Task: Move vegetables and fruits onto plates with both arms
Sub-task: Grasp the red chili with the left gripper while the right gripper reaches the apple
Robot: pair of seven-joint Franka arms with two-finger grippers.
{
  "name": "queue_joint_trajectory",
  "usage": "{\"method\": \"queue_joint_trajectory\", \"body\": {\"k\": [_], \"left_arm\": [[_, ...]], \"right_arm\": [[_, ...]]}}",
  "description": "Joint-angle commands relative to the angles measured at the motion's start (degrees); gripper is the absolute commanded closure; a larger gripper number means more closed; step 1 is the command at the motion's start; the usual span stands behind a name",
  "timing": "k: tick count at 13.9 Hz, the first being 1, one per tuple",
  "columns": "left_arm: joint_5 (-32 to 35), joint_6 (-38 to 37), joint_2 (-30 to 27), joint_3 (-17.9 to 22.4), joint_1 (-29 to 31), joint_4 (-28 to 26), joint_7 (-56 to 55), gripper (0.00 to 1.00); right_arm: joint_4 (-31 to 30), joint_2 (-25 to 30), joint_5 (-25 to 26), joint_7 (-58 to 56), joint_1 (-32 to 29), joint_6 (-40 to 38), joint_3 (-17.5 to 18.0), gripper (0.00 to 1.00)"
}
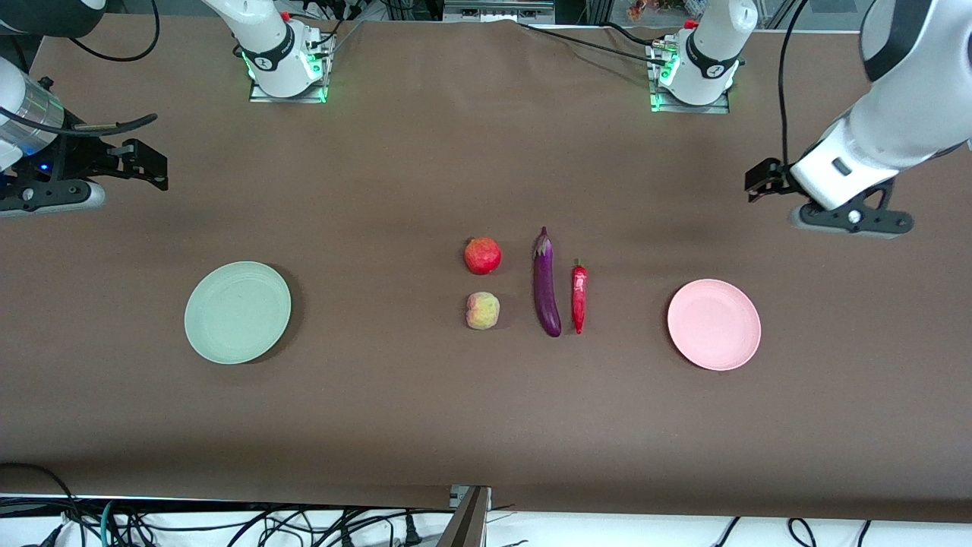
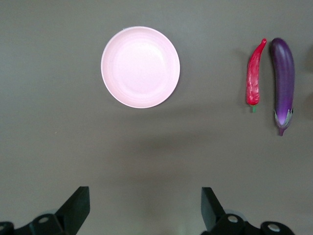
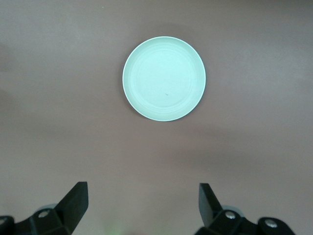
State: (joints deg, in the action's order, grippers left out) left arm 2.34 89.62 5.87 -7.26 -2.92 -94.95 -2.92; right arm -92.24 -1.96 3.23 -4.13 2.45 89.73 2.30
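A red pomegranate-like fruit (image 1: 483,255), a yellowish-pink peach (image 1: 483,311), a purple eggplant (image 1: 546,282) and a red chili (image 1: 579,298) lie together mid-table. The pale green plate (image 1: 238,311) lies toward the right arm's end and is empty. The pink plate (image 1: 714,324) lies toward the left arm's end and is empty. My left gripper (image 1: 850,220) hangs open and empty, high over the table near the pink plate. Its wrist view shows the open gripper (image 2: 145,193), the pink plate (image 2: 140,67), the chili (image 2: 255,73) and the eggplant (image 2: 283,81). My right gripper (image 1: 45,199) is open (image 3: 143,191) and empty, high over the table near the green plate (image 3: 164,78).
A brown cloth (image 1: 425,410) covers the table. The two arm bases (image 1: 285,64) (image 1: 695,72) stand along the edge farthest from the front camera. Cables and a metal bracket (image 1: 467,516) lie at the nearest edge.
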Motion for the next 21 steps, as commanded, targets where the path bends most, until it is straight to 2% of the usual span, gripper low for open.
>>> {"method": "queue_joint_trajectory", "body": {"k": [1,5,9,11,14,18,21], "left_arm": [[-0.58,0.72,8.51,-0.73,-1.38,1.88,-0.15,0.0],[-0.76,18.17,18.71,-1.61,-4.8,1.09,-3.21,0.0],[-1.02,34.27,23.29,-3.11,-9.91,-1.54,-6.2,0.0],[-0.93,42.0,23.74,-3.02,-11.75,-6.79,-8.32,0.0],[-0.85,56.25,24.01,-3.11,-12.2,-15.51,-12.71,0.0],[-0.67,59.53,26.29,-3.02,-15.09,-16.49,-18.85,0.0],[-0.05,59.71,27.26,-2.67,-16.24,-16.58,-19.84,0.0]], "right_arm": [[1.01,-0.76,-1.38,0.08,-0.61,0.09,0.51,0.0],[3.11,-2.25,-1.47,0.52,-0.43,0.09,0.6,0.0],[2.94,-4.01,-1.73,-0.18,-0.25,0.09,0.6,0.0],[3.03,-6.9,-1.56,-0.27,0.27,0.01,0.6,0.0],[2.94,-8.4,-1.47,-0.44,1.23,-0.43,0.6,0.0],[2.76,-12.79,-3.21,0.7,5.35,3.41,0.69,0.0],[2.85,-14.99,-5.07,11.65,10.01,6.94,0.69,0.0]]}}
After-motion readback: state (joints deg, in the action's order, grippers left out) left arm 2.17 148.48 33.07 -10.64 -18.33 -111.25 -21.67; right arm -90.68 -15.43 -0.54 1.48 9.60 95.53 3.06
